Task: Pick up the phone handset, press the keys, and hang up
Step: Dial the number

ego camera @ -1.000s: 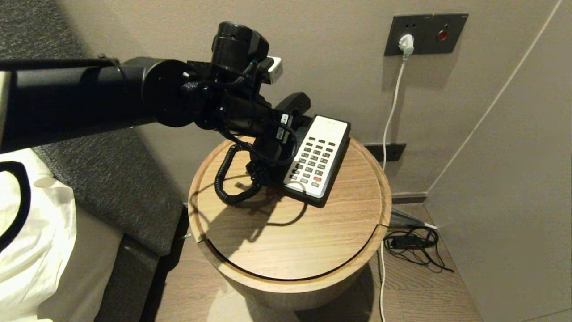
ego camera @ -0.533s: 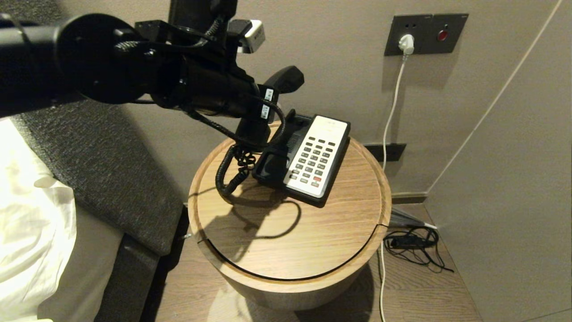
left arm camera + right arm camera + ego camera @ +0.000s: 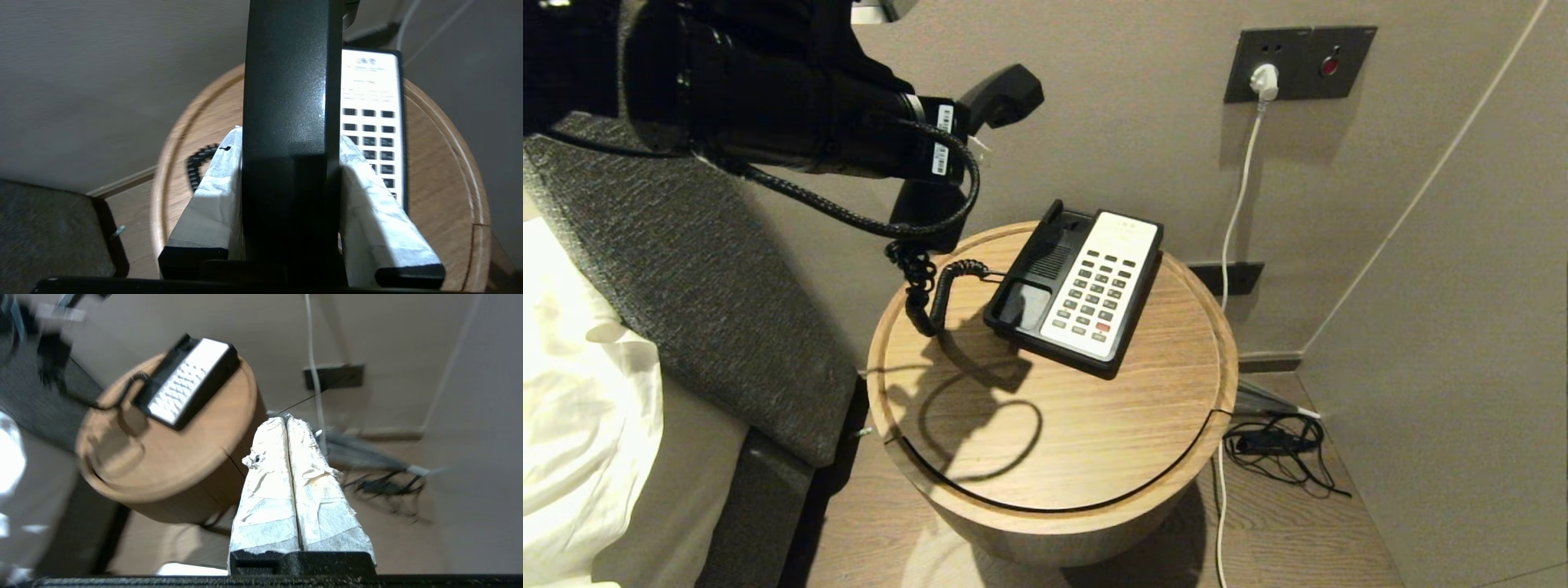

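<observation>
Head view. Left gripper (image 3: 960,151): clamped on the black handset (image 3: 1001,94), held in the air up and to the left of the phone base (image 3: 1078,290), in front of the wall. Against the picture half a second back, the handset has risen higher and further left, well apart from its cradle; a second ago it lay just above the cradle. Cradle now fully exposed. Coiled cord (image 3: 927,282): stretched from the handset down to the base's left side, more drawn out than before. Base: unmoved on the round wooden table (image 3: 1045,441), keypad facing up. White plug (image 3: 1264,80) in the wall socket, loose cables (image 3: 1278,445) on the floor.

Left wrist view. Handset (image 3: 290,122) fills the middle, gripped between two taped fingers (image 3: 212,192), one on each side. Keypad (image 3: 372,134) and table rim (image 3: 163,171) below; cord (image 3: 198,163) beside the base.

Right wrist view. Right gripper (image 3: 288,457): taped fingers pressed together, holding nothing, to the right of the table (image 3: 171,465) and apart from it. Phone base (image 3: 188,381) seen on the tabletop.
</observation>
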{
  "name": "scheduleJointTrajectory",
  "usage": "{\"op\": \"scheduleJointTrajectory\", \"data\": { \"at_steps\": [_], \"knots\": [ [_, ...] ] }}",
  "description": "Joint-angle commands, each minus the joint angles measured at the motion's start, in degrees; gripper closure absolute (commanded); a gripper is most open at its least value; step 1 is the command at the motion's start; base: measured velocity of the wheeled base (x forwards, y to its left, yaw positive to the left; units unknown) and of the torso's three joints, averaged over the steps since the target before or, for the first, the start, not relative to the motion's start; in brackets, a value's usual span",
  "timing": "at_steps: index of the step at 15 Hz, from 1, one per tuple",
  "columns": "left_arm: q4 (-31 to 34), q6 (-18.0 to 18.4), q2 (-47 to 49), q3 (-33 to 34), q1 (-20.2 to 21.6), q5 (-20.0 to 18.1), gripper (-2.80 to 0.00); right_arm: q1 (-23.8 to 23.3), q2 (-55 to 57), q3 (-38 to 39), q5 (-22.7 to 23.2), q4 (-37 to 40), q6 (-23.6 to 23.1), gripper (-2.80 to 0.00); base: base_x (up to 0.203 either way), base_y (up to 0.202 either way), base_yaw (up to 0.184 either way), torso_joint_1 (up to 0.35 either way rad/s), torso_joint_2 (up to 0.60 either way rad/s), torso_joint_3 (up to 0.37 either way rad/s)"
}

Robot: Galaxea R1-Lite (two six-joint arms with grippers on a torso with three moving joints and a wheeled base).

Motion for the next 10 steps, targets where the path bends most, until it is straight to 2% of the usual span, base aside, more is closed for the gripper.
{"op": "scheduleJointTrajectory", "data": {
  "at_steps": [1, 3, 4, 5, 7, 10],
  "knots": [
    [0.18, -0.02, -1.55, 0.07, 1.12, -0.04, 0.00, 2.70, 26.06, -13.32, 0.33, 1.96, 1.39, 0.00, 0.000, 0.000, 0.000, 0.000, 0.00, 0.000],
    [0.13, -0.02, -1.74, -0.44, 2.17, -0.07, 0.00, 7.74, 41.19, -21.91, 0.64, 2.96, 2.17, 0.00, 0.000, 0.000, 0.000, 0.000, 0.00, 0.000],
    [0.02, -0.02, -1.78, -0.57, 3.39, -0.16, 0.00, 11.12, 47.30, -25.02, 0.79, 3.51, 2.42, -1.08, 0.000, 0.000, 0.000, 0.000, 0.00, 0.000],
    [0.00, -0.09, -1.86, -0.48, 4.31, -0.37, 0.00, 14.49, 51.89, -27.13, 0.95, 3.95, 2.63, -2.80, 0.000, 0.000, 0.000, 0.000, 0.00, 0.000],
    [0.14, -0.33, -2.39, -0.49, 5.69, -0.73, 0.00, 21.77, 60.25, -31.74, 1.23, 4.08, 4.20, -2.80, 0.000, 0.000, 0.000, 0.000, 0.00, 0.000],
    [0.19, -0.37, -3.24, -0.33, 7.61, -0.75, 0.00, 27.92, 69.39, -42.55, 1.11, 4.18, 7.62, -2.80, 0.000, 0.000, 0.000, 0.000, 0.00, 0.000]
  ]
}}
